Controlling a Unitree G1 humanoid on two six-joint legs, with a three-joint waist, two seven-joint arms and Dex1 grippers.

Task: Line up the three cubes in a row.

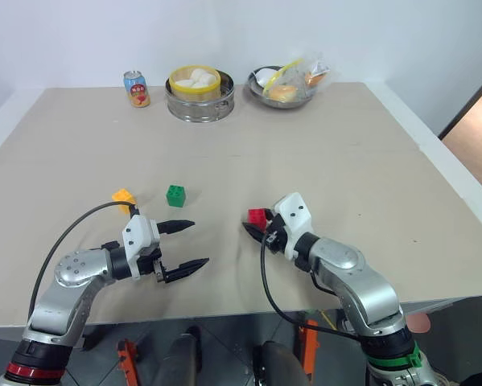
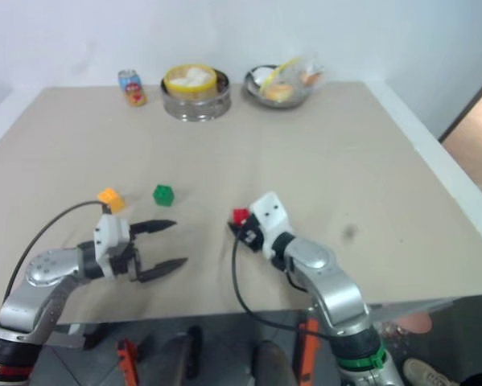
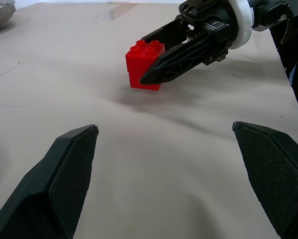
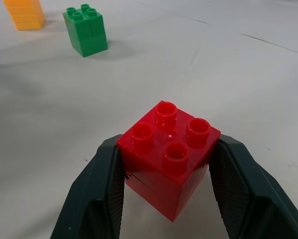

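the printing on the drink can (image 1: 136,88) at the far edge of the bench (image 1: 345,153) is too small to read. the right pincer (image 4: 166,164) is clamped on the red cube (image 4: 169,149), studs up, right of the green cube (image 1: 175,195). the left pincer (image 1: 184,245) gapes wide, holding nothing, just nearer than the green cube. the yellow-orange cube (image 1: 124,197) sits left of the green cube.

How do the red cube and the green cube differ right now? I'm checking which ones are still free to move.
The red cube is clamped between the right gripper's fingers; the green cube stands free on the table, with nothing touching it. The red cube sits upright in the grip, studs up, like the green one. The green cube is close beside the yellow-orange cube; the red one is well apart. Both are small studded bricks, alike in shape.
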